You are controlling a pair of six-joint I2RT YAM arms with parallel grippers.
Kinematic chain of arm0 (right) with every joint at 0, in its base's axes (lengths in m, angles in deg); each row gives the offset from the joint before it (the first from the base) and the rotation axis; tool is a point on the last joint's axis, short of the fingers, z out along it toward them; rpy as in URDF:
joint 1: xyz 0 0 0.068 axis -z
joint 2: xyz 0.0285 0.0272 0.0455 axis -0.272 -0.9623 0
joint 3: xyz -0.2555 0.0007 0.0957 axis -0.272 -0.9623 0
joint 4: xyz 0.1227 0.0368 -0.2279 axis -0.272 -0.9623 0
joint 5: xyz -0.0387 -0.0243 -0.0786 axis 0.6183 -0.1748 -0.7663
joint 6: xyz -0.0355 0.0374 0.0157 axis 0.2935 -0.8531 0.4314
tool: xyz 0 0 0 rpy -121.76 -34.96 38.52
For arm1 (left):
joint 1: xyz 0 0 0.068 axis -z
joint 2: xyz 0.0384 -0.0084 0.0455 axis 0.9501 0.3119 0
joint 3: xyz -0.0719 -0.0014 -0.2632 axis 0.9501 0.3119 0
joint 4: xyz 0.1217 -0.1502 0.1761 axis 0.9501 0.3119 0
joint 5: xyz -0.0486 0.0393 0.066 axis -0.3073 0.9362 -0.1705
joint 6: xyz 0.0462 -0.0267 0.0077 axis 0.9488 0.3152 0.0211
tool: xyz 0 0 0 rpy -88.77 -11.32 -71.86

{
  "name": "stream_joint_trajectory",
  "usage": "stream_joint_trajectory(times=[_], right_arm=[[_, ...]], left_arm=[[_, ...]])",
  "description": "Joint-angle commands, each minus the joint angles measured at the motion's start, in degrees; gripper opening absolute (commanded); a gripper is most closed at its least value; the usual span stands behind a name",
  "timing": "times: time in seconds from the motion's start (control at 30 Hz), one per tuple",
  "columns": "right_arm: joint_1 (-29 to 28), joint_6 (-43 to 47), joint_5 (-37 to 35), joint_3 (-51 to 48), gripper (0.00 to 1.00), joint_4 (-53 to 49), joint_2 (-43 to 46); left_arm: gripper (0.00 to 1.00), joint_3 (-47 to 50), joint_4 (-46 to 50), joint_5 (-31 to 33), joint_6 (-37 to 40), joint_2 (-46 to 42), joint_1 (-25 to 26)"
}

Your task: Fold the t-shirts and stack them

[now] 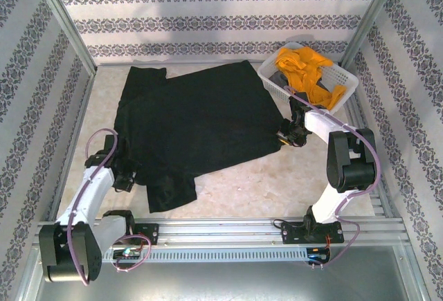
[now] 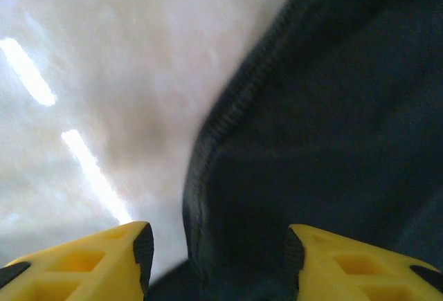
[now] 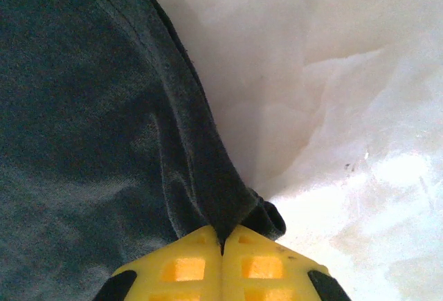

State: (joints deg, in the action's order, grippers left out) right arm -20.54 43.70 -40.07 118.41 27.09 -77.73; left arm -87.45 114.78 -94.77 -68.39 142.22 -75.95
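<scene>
Lying spread out flat, the black t-shirt (image 1: 197, 124) covers the middle and left of the bench (image 1: 277, 183). It needs to be flat so it can be folded neatly.

The right tool (image 3: 221, 245) is at the shirt's right edge, toward the near corner. Its two yellow fingers are pressed tight together with a bit of the black cloth pinched between them. It holds there so it can lift that side.

The left tool (image 2: 218, 252) sits low at the shirt's near left edge. Its fingers are wide apart, and the stitched edge of the shirt runs down between them. It looks ready to pinch but has not grabbed yet. Both sides probably need a hold before the fold can start.

The yellow t-shirt (image 1: 304, 66) is bunched up in the white basket (image 1: 346, 79) at the far right, waiting its turn.
</scene>
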Motion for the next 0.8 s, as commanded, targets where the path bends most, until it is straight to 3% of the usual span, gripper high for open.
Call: stream_joint_trajectory(times=[0.0,0.33,0.5,0.77], right_arm=[[-0.4,0.8,-0.3,1.2,0.0,-1.3,0.9],[-0.5,0.7,-0.3,0.6,0.0,-1.2,1.5],[-0.5,0.4,-0.3,-0.1,0.0,-1.1,2.0],[-0.7,0.2,-0.3,-0.4,0.0,-1.0,2.7]], left_arm=[[0.53,1.4,1.7,-3.0,-5.3,-0.7,2.3],[0.45,4.6,-4.6,-4.3,-7.5,5.1,3.8],[0.41,7.4,-5.4,-2.4,-7.9,3.5,4.1],[0.26,6.6,-4.9,1.4,-5.1,3.7,4.1]])
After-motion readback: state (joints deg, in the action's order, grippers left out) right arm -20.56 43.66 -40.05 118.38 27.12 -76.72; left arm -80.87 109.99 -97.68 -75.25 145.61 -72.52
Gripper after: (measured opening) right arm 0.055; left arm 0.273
